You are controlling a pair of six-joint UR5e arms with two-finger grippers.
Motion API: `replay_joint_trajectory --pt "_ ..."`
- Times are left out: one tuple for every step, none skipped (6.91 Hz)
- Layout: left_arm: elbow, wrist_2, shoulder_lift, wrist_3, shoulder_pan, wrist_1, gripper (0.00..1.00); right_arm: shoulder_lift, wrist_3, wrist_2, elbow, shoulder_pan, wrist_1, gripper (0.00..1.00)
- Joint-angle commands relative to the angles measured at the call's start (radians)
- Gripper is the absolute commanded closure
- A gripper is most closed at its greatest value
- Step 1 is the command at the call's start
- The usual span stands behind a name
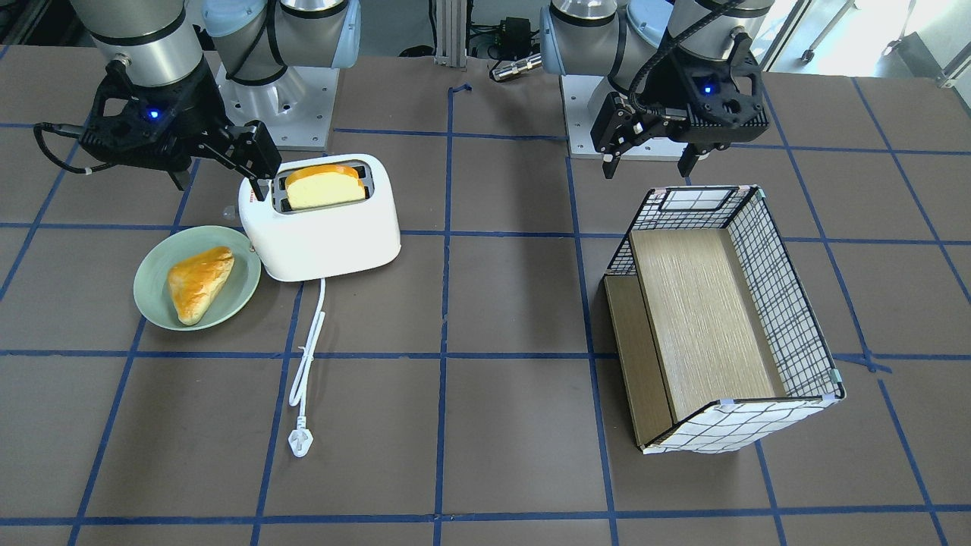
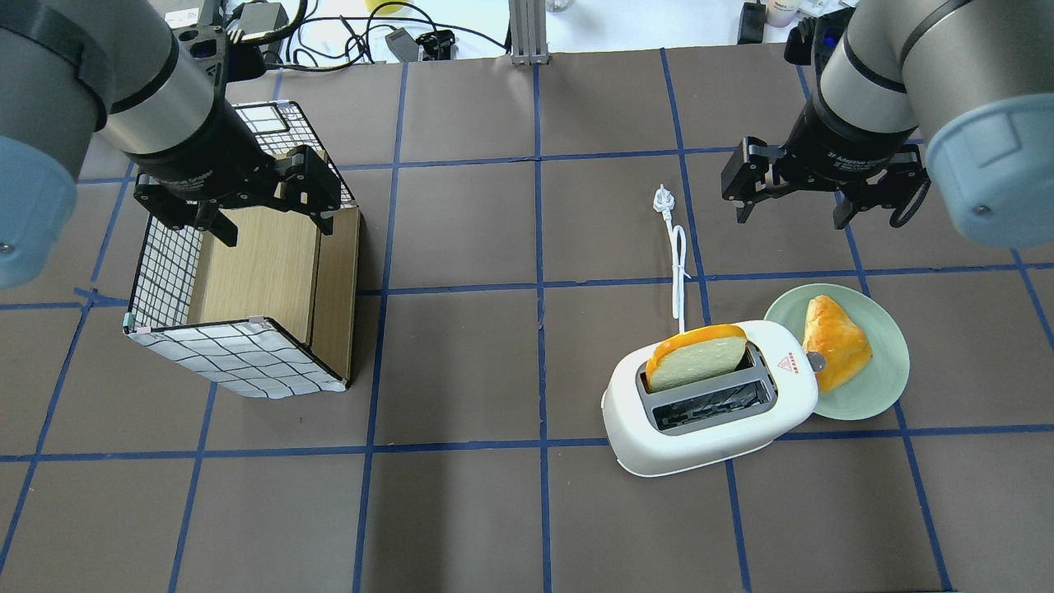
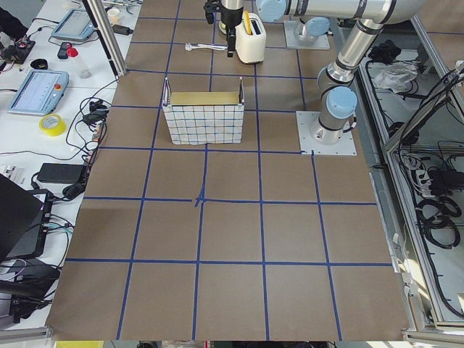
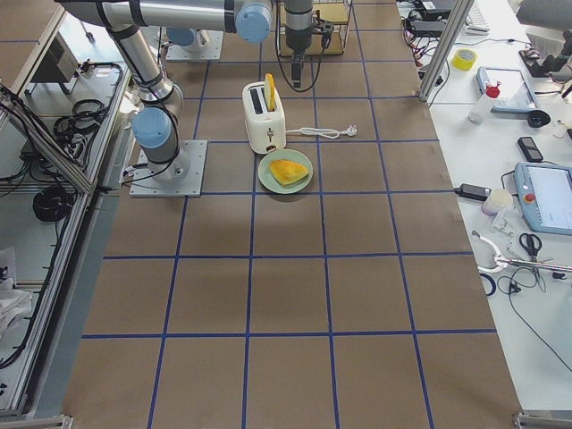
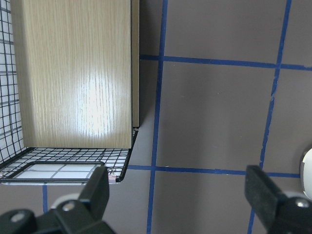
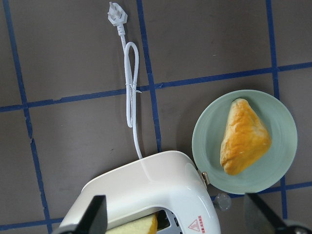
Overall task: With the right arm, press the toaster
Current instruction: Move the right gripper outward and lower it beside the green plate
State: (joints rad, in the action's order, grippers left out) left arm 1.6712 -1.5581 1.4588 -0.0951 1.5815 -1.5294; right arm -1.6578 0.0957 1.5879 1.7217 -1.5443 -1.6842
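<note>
Two spread fingers (image 2: 739, 177) of the right gripper (image 2: 792, 216) hung by the white toaster (image 2: 708, 428), near the bench's robot-side edge toward its right end; closed tips would likely have pressed its end lever (image 2: 815, 360) more squarely.

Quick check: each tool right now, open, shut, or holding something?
Left tool: open, empty, over the black-and-white checked basket.
Right tool: open, empty, apart from the white glossy two-slot toaster.
</note>
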Motion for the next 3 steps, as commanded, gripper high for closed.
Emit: replay_joint_trajectory --pt "0.001 0.000 0.000 0.000 0.000 0.000 0.00 -0.002 -0.097 -0.005 -0.001 0.045 0.000 0.13" --pt "-0.001 0.001 0.000 0.000 0.000 0.000 0.00 0.000 -0.155 -0.005 -0.001 0.070 0.007 0.27" --pt "-0.001 0.001 0.000 0.000 0.000 0.000 0.00 0.000 -0.201 -0.012 0.001 0.120 0.058 0.56"
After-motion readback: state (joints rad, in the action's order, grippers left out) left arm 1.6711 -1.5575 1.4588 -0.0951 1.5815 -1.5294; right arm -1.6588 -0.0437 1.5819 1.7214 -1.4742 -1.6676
